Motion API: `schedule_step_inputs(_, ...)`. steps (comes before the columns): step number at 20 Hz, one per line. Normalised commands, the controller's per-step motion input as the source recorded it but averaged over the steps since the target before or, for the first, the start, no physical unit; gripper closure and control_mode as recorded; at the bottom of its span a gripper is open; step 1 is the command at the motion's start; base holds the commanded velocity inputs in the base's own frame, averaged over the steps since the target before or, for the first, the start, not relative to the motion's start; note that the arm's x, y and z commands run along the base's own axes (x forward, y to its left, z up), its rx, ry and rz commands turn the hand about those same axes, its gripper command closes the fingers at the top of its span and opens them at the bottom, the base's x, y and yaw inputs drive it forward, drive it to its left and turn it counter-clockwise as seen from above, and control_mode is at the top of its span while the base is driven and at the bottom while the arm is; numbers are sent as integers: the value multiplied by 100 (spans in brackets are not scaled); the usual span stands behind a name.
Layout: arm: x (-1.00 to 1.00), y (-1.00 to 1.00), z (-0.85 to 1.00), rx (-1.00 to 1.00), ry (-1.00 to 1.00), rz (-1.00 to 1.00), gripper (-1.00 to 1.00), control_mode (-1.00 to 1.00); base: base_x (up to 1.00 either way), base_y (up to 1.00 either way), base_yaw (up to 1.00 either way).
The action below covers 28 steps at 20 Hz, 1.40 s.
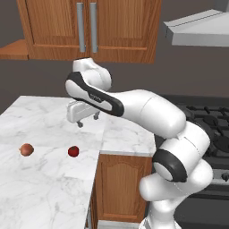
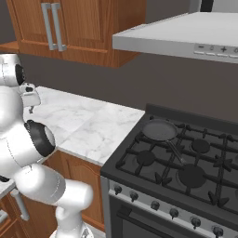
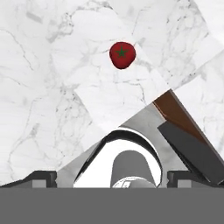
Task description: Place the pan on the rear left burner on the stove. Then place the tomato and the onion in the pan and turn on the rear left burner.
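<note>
the gripper (image 1: 87, 120) hangs above the marble counter (image 1: 49, 188), fingers spread wide with nothing between them. the tomato (image 1: 74, 151) and the onion (image 1: 27, 150) lie apart on the counter. the pan (image 2: 160, 130) sits on the stove (image 2: 186, 167), over its rear left burner. no legible writing.

1. A white marble counter (image 1: 49, 179) carried the tomato (image 1: 74, 151) and the onion (image 1: 27, 150), which lay near each other but apart, the onion to the left in the left base view.
2. The stove (image 2: 153, 179) adjoined the counter; the pan (image 2: 160, 130) sat on its rear left burner grate.
</note>
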Motion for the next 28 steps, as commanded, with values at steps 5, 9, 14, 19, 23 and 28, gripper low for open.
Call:
schedule_step_inputs(5,-6,23,0,8,-24,0,-100,-100,0,0,0)
schedule_step_inputs(9,-11,28,0,10,-29,-3,-100,-100,0,0,0)
schedule_step_inputs(14,0,25,0,14,-1,-1,-100,-100,0,0,0)
schedule_step_inputs(19,0,27,0,12,0,0,-100,-100,0,0,0)
schedule_step_inputs(23,0,31,0,7,0,-1,-100,-100,0,0,0)
schedule_step_inputs(28,0,37,-7,0,0,-4,-100,-100,0,0,0)
